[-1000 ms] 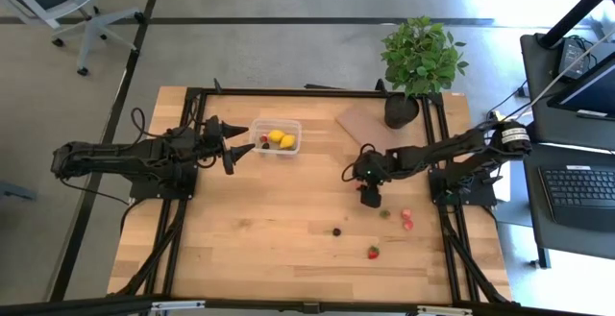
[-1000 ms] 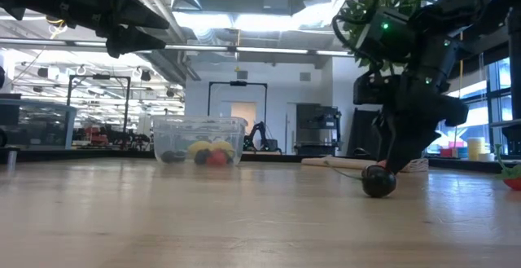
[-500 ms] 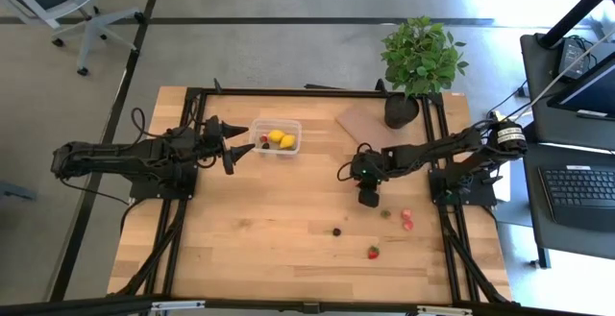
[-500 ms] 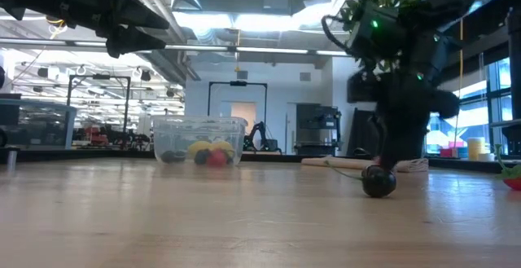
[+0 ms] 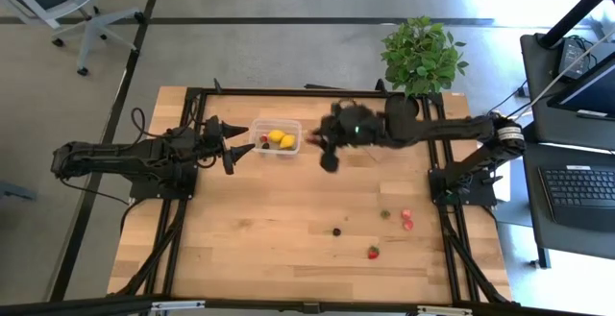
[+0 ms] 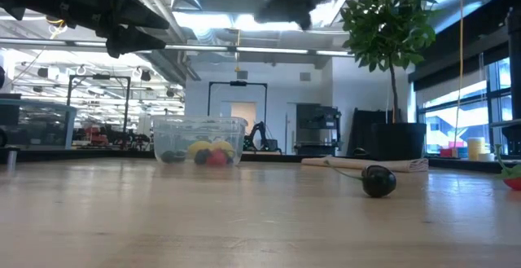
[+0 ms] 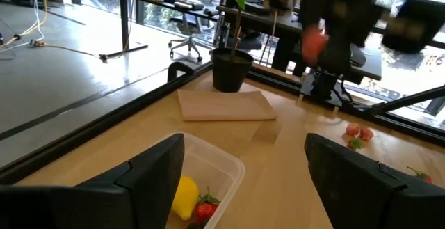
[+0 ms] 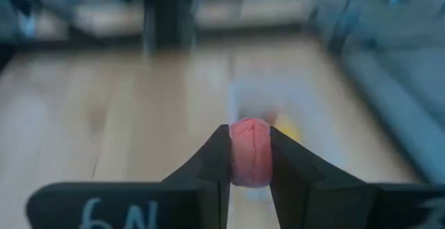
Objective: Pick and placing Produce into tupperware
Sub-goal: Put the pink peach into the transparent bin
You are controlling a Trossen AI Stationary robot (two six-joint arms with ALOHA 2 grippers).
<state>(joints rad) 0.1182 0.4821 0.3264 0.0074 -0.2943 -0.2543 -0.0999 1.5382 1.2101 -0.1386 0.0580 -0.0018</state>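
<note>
The tupperware (image 5: 276,138) is a clear box at the table's far left of centre, resting on its base with yellow, red and dark produce inside (image 6: 199,152). My right gripper (image 5: 327,155) hangs above the table just right of it, shut on a red produce piece (image 8: 250,152). My left gripper (image 5: 237,148) stands open just left of the box, raised and empty. A dark berry (image 6: 378,181), a strawberry (image 5: 373,252), a green piece (image 5: 385,213) and red pieces (image 5: 406,220) lie on the table's near right. My right gripper pinches the red piece by its two opposite sides (image 8: 236,152) between its two fingers. The piece (image 7: 314,44) is lifted clear of the table, high above it.
A potted plant (image 5: 420,57) stands at the far right with a flat brown board (image 7: 226,106) in front of it. Black frame rails (image 5: 288,92) run along the table's far and side edges. Bare wood lies across the near left.
My right gripper has risen from the table near the loose produce and swung fast toward the far left, ending beside the tupperware with the red piece between its fingers. The produce on the table has stayed where it was.
</note>
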